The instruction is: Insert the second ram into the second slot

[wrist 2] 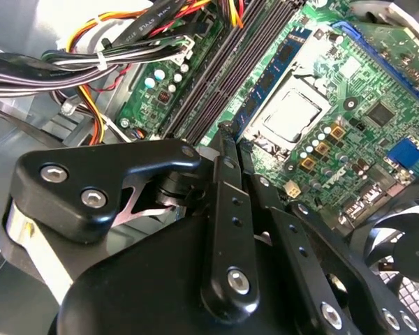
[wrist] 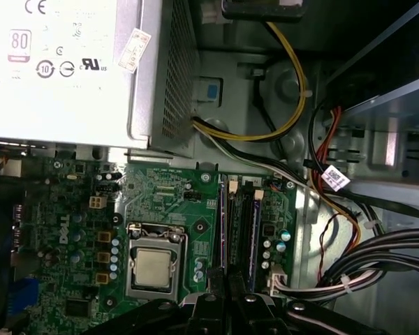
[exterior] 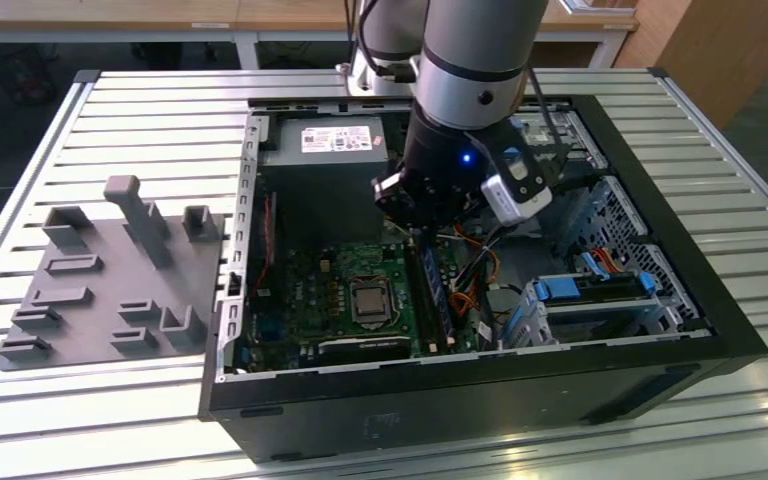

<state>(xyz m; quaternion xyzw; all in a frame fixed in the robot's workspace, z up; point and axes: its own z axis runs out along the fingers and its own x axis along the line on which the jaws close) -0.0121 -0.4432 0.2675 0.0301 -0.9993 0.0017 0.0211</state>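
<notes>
The open computer case (exterior: 651,300) is lying on its side on the slatted metal table (exterior: 144,130), with the green motherboard (exterior: 344,290) facing up. A grey fixture plate (exterior: 104,275) with upright blocks is sitting on the table beside the case, toward the exterior view's left. Inside the case, the power supply (wrist: 63,70) is sitting just beyond the motherboard, and its yellow, red and black cable bundle (wrist: 286,118) is running down past the memory slots. The CPU socket (wrist: 153,269) is lying just beside those slots, well clear of the cables. Blue drive-bay latches (exterior: 584,290) are showing on the far side of the cables from the motherboard.

The arm (exterior: 471,70) is reaching straight down into the case, over the memory slots. The tool (wrist 2: 227,132) is pointing down at the slot row, its tip close over the motherboard; its fingers are nearly together.

The second ram (wrist: 253,234) is held on edge in the tool's fingers, just above the slots beside the CPU socket, next to another stick, directly under the tool.
</notes>
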